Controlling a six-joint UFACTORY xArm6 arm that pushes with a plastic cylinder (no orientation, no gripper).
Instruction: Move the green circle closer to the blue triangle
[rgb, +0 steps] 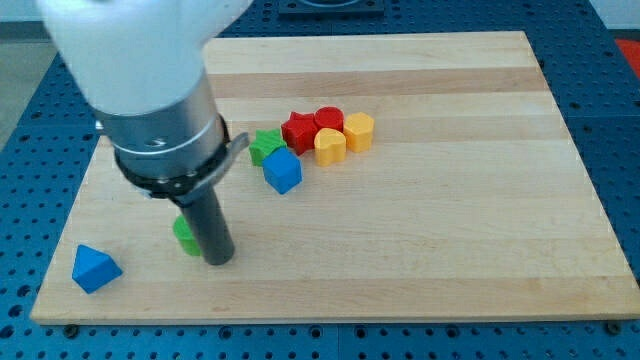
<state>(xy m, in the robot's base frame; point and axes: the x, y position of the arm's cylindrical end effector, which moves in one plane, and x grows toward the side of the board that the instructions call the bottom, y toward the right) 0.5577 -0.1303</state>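
The green circle (184, 234) lies at the view's lower left, partly hidden behind my rod. My tip (220, 259) rests on the board right beside the circle, on its right side, touching or nearly touching it. The blue triangle (95, 268) lies near the board's bottom left corner, to the left of and slightly below the circle, about a block and a half away from it.
A cluster sits at the upper middle: a green star (265, 146), a blue cube (283, 171), a red star (299, 130), a red cylinder (329, 120), a yellow heart (329, 146) and a yellow hexagon (359, 131). The arm's big body (150, 80) covers the upper left.
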